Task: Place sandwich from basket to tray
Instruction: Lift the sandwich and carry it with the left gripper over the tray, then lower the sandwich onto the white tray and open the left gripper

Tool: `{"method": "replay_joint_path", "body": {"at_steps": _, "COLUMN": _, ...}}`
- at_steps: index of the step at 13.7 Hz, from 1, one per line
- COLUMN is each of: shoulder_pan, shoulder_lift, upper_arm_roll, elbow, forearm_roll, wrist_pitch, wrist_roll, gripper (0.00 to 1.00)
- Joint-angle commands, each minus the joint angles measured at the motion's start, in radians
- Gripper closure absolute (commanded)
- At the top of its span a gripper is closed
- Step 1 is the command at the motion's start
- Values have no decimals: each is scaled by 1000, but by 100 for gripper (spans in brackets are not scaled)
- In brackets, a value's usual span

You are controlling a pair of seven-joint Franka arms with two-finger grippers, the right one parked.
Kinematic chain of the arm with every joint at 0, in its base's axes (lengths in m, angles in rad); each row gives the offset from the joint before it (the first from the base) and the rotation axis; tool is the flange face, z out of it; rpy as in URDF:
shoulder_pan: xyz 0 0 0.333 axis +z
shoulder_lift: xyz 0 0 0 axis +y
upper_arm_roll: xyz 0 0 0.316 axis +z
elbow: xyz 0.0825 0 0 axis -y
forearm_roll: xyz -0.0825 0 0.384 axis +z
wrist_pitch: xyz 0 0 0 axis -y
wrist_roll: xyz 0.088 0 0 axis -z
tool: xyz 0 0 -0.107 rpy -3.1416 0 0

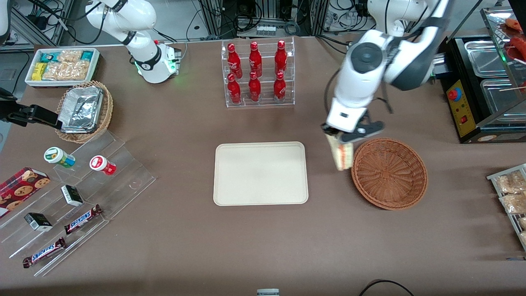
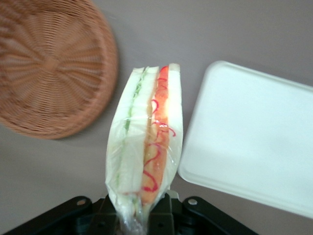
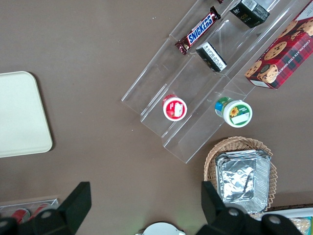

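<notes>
My left gripper (image 1: 337, 139) is shut on the sandwich (image 1: 341, 154), a plastic-wrapped wedge of white bread with green, orange and red filling (image 2: 146, 142). It hangs in the air over the gap between the reddish-brown wicker basket (image 1: 389, 173) and the cream tray (image 1: 260, 173). The basket (image 2: 51, 68) holds nothing. The tray (image 2: 254, 142) carries nothing.
A clear rack of red bottles (image 1: 257, 74) stands farther from the front camera than the tray. Toward the parked arm's end sit a tan basket with foil packs (image 1: 84, 110), a white snack box (image 1: 61, 65) and clear steps with snacks (image 1: 74, 197). A black appliance (image 1: 481, 90) stands at the working arm's end.
</notes>
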Motion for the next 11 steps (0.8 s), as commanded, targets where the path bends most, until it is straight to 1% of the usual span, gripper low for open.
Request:
{"method": "replay_joint_path", "body": {"at_steps": 1, "shoulder_pan": -115, "shoulder_lift": 164, "upper_arm_roll": -1, "elbow": 168, "forearm_roll": 30, "wrist_pitch": -26, "wrist_roll": -50, "gripper": 100}}
{"method": "replay_joint_path", "body": {"at_steps": 2, "shoulder_pan": -173, "shoulder_lift": 218, "upper_arm_roll": -1, "elbow": 210, "forearm_roll": 81, "wrist_pitch": -25, "wrist_roll": -73, "gripper": 100}}
{"method": "replay_joint_path", "body": {"at_steps": 4, "shoulder_pan": -242, "shoulder_lift": 337, "upper_arm_roll": -1, "elbow": 306, "forearm_roll": 181, "wrist_pitch": -17, "wrist_roll": -139, "gripper": 100}}
{"method": "replay_joint_path", "body": {"at_steps": 6, "shoulder_pan": -332, "shoulder_lift": 489, "upper_arm_roll": 8, "elbow": 461, "forearm_roll": 249, "wrist_pitch": -25, "wrist_roll": -258, "gripper": 100}}
{"method": "replay_joint_path", "body": {"at_steps": 7, "shoulder_pan": -356, "shoulder_lift": 549, "upper_arm_roll": 8, "elbow": 504, "forearm_roll": 304, "wrist_pitch": -25, "wrist_roll": -295, "gripper": 100}}
{"method": "replay_joint_path", "body": {"at_steps": 8, "shoulder_pan": -360, "shoulder_lift": 597, "upper_arm_roll": 10, "elbow": 523, "forearm_roll": 342, "wrist_pitch": -17, "wrist_roll": -320, "gripper": 100}}
{"method": "replay_joint_path", "body": {"at_steps": 9, "shoulder_pan": -368, "shoulder_lift": 637, "upper_arm_roll": 8, "elbow": 543, "forearm_roll": 370, "wrist_pitch": -14, "wrist_roll": -337, "gripper": 100}}
{"method": "replay_joint_path", "body": {"at_steps": 11, "shoulder_pan": -403, "shoulder_lift": 704, "upper_arm_roll": 10, "elbow": 597, "forearm_roll": 390, "wrist_pitch": -14, "wrist_roll": -342, "gripper": 100}}
